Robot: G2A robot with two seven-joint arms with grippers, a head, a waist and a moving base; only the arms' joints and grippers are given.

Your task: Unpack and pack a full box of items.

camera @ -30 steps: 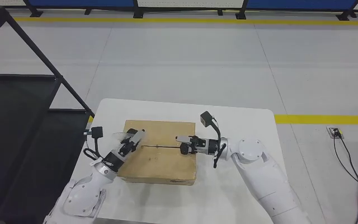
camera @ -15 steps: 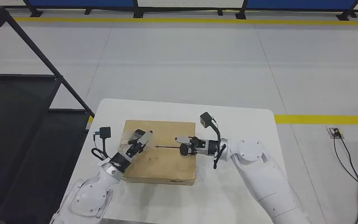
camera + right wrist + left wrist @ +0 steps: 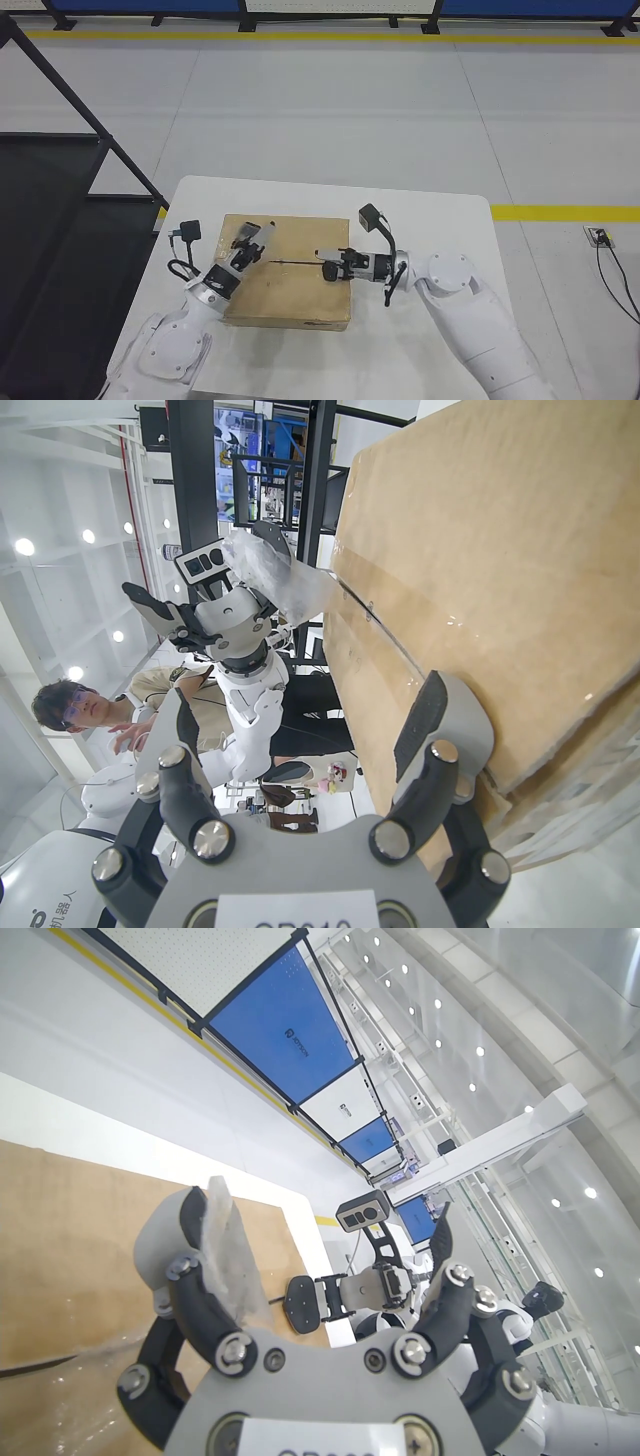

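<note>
In the top view the box (image 3: 290, 290), a closed cardboard carton, sits in the middle of the white table (image 3: 430, 215). The left gripper (image 3: 254, 240) hangs over the upper-left part of the box, angled up and to the right. Its jaws are spread wide with nothing clamped between them. A strip of clear tape (image 3: 225, 1233) clings to the pad of one finger, and the right wrist view shows it stretching from that finger down to the box top.

The next move seems to turn on the seam (image 3: 296, 262). Its long axis runs left to right across the lid, just below and to the right of the left gripper. That gripper is the nearer one to the tape's lifted end, so peeling likely has to follow the seam line rightward.

At the seam's right end the right gripper (image 3: 325, 262) lies level and points left. It is also open, with one finger resting on the lid's edge beside the seam and the other off the box.
</note>
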